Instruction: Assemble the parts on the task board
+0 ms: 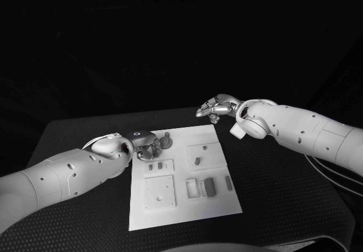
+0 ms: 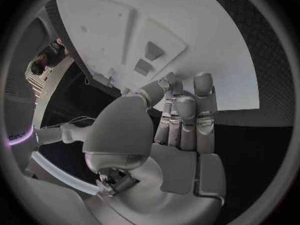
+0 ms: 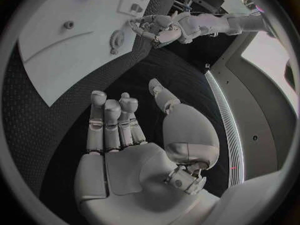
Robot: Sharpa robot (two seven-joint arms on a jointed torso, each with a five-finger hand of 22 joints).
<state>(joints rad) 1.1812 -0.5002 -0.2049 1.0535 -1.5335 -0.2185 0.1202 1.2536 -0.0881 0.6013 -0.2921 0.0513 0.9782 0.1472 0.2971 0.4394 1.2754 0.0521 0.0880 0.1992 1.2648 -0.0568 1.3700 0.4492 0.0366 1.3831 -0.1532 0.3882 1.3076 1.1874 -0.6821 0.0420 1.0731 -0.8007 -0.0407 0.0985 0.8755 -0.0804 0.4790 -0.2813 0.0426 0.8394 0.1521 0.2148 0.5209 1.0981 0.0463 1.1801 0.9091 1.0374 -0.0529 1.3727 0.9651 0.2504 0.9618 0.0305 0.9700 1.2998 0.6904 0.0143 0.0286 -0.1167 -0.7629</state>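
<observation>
The white task board (image 1: pixel 189 212) lies in the middle of the black table. My left hand (image 1: pixel 142 144) hovers over its far left corner, fingers pointing down at the board and slightly bent, with nothing seen between them (image 2: pixel 180 117). A round toothed part (image 1: pixel 166 140) stands right beside that hand, also visible in the right wrist view (image 3: pixel 115 39). Two small parts (image 1: pixel 154 167) lie just nearer, and a peg (image 1: pixel 195 160) stands in a square plate. My right hand (image 1: pixel 215 107) hangs over the bare table beyond the board's far right corner, fingers together and partly curled and empty (image 3: pixel 122 130).
Near the board's front, a square plate (image 1: pixel 160 191) sits at the left and several upright slot pieces (image 1: pixel 210 185) at the right. Black table (image 1: pixel 287 184) surrounds the board on all sides. Cables (image 1: pixel 333 176) trail under my right arm.
</observation>
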